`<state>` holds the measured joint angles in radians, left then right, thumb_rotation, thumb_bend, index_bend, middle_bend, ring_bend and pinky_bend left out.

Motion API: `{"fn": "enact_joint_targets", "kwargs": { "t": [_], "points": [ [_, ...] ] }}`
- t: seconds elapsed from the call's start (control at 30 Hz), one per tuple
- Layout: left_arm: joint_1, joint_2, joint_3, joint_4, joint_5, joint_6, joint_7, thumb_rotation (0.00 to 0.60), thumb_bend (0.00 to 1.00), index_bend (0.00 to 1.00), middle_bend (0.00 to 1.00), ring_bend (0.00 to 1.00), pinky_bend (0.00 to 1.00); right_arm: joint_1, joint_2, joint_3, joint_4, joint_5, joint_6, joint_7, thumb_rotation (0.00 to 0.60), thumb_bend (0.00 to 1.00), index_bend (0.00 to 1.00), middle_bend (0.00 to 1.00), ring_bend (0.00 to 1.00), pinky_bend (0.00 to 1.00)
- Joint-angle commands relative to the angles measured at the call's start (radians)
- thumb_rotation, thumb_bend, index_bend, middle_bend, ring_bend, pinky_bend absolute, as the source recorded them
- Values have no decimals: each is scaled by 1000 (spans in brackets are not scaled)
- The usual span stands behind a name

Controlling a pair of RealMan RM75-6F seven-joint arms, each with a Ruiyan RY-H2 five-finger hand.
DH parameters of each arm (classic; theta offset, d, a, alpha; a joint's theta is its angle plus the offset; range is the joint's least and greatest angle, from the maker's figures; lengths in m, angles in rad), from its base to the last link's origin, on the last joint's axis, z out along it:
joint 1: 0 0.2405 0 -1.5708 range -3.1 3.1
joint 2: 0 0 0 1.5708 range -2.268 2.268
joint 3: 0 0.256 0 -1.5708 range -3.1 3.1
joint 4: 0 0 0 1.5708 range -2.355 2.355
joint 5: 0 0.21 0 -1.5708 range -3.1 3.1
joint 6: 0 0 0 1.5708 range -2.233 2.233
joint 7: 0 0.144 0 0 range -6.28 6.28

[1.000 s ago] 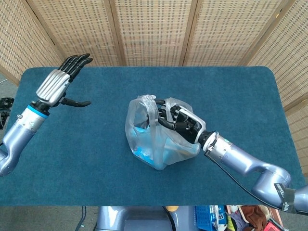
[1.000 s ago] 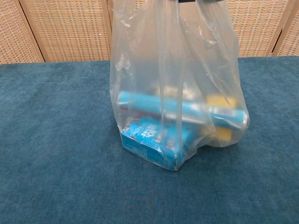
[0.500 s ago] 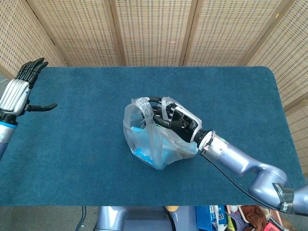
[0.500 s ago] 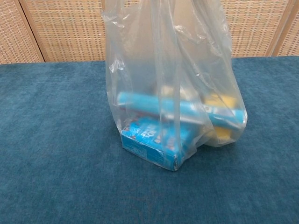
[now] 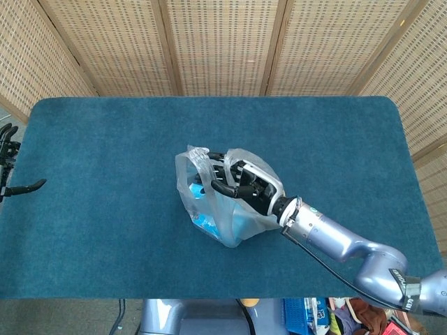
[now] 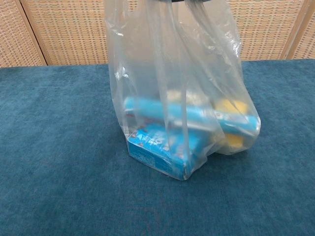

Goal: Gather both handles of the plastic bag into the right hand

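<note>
A clear plastic bag (image 5: 229,222) stands on the blue table (image 5: 105,230), a little right of its middle. My right hand (image 5: 243,183) grips the bunched handles (image 5: 200,157) at the bag's top, with its fingers curled around the plastic. In the chest view the bag (image 6: 142,73) hangs upright from the top edge, where only dark fingertips (image 6: 196,1) show. Inside lie a blue box (image 6: 160,150), a blue tube (image 6: 192,114) and something yellow (image 6: 231,105). My left hand (image 5: 7,143) is at the far left edge, fingers apart, holding nothing, mostly cut off.
Woven bamboo screens (image 5: 223,42) stand behind the table's far edge. My right forearm (image 5: 335,237) slants from the bag toward the near right corner. Open blue cloth (image 6: 54,147) lies to the bag's left.
My left hand has drawn away leftward from the table's left part to the frame edge. My right hand has shifted the bag top slightly left, still holding the handles.
</note>
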<state>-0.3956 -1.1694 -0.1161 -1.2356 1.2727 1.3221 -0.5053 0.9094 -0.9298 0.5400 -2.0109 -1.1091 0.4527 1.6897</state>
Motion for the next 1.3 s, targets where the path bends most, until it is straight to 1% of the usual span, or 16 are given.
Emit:
{"fn": "enact_joint_targets", "kwargs": {
  "t": [0.03,0.13,0.2,0.23,0.3,0.37,0.5,0.73,0.87,0.93,1.03,1.2,1.3],
  "points": [
    [21,-16,-4,3,-15,5,-1,600,13,0,0,0,0,-3,-15,20,1,15,-26,-8,600,458,209,395,294,306],
    [36,-25,-10,7,-20,4,-12,600,13,0,0,0,0,-10,-26,38,3,20,-38,-20,600,458,210,395,293,305],
    [45,-32,-14,12,-21,5,-18,600,13,0,0,0,0,-15,-33,50,3,23,-48,-32,600,436,231,395,290,304],
    [47,-35,-16,13,-21,5,-20,600,13,0,0,0,0,-16,-35,54,2,23,-52,-36,600,415,245,395,286,301],
    [52,-43,-19,21,-20,2,-24,600,13,0,0,0,0,-20,-42,62,2,22,-66,-46,600,314,294,395,263,279],
    [53,-49,-22,28,-19,-3,-24,600,14,0,0,0,0,-19,-47,68,5,19,-84,-55,600,250,319,395,241,254],
    [54,-62,-29,43,-7,-12,-27,600,13,0,0,0,0,-17,-66,90,25,16,-142,-81,600,178,340,389,205,215],
    [55,-71,-44,52,3,-26,-30,600,14,0,0,0,0,-24,-96,135,57,19,-225,-132,600,131,336,366,166,180],
    [57,-75,-49,57,5,-33,-36,600,16,0,0,0,0,-28,-108,153,69,37,-249,-155,600,130,342,365,197,183],
    [58,-80,-52,63,7,-37,-39,600,14,0,0,0,0,-34,-117,172,72,48,-271,-166,600,129,350,366,218,206],
    [59,-85,-54,72,8,-45,-42,600,18,0,0,0,0,-43,-127,200,77,58,-302,-190,600,128,369,391,263,292],
    [60,-91,-62,84,9,-56,-46,600,20,0,0,0,0,-54,-144,234,90,90,-350,-248,600,132,398,476,344,386],
    [61,-95,-65,92,10,-62,-47,600,21,0,0,0,0,-60,-155,253,98,111,-382,-287,600,143,430,538,394,466]
  ]
}}
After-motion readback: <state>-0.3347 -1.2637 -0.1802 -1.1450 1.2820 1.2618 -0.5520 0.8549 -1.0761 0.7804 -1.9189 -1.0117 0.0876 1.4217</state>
